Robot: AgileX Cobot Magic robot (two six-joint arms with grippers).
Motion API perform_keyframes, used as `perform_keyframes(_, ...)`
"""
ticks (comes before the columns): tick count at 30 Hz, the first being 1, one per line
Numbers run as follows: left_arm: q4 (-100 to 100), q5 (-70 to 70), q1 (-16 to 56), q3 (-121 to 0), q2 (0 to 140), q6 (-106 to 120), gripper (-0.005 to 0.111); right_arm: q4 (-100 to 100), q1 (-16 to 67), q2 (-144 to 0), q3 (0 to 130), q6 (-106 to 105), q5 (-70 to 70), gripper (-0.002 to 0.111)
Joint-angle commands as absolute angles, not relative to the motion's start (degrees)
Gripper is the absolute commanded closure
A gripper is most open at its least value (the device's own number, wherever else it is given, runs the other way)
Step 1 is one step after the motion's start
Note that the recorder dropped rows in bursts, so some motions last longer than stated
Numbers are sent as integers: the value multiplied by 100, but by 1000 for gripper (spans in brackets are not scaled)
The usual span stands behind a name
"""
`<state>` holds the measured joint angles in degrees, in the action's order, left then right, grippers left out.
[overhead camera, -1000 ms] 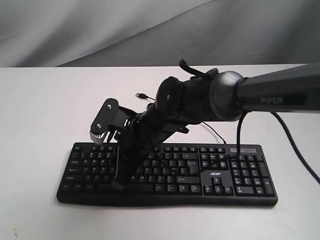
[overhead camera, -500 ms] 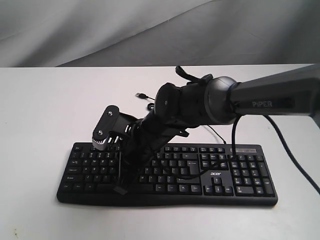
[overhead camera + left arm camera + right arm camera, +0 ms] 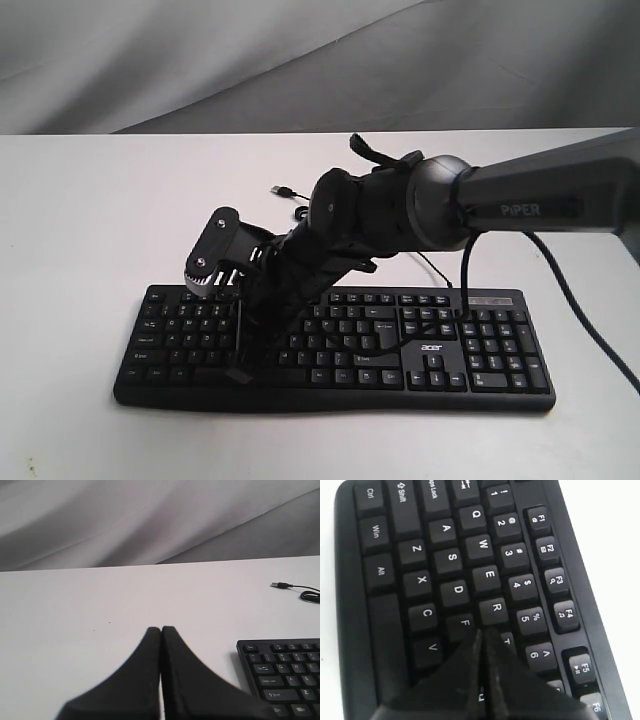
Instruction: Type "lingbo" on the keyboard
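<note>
A white table (image 3: 80, 200) fills the scene, with a creased grey cloth (image 3: 200, 60) hanging behind it. The right gripper (image 3: 481, 632) has its two black fingers pressed flat together with nothing between them. Their tips point down over the left half of the keyboard (image 3: 480, 345), in the gap between the F, R and T keys. Whether they touch a key cannot be told. Behind them the right arm (image 3: 540, 195), dark grey and marked PiPER, reaches in from the right edge and across the middle of the board.

The left gripper (image 3: 161, 629) is likewise closed and empty, over bare table just off the keyboard's Caps Lock end.

The keyboard lies flat near the table's front edge, long side facing the exterior camera. It is wide, black plastic with white legends, a number pad at its right end and a white acer logo above the arrow keys. A thin black cable (image 3: 432, 268) trails behind it to a loose USB plug (image 3: 283, 190) lying on the table
</note>
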<state>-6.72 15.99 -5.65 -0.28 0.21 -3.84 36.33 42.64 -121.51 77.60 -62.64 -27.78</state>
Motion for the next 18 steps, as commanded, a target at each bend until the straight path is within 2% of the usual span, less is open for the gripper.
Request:
perform_keyframes(1,-671,1527,-582,0,0,-396,106,3661,4290,-12159,7777,-6243,-2759,108)
perform_keyframes(18,-671,1527,-582,0,0,-396,106,3652,4290,-11932,7777,-6230,-3091,108)
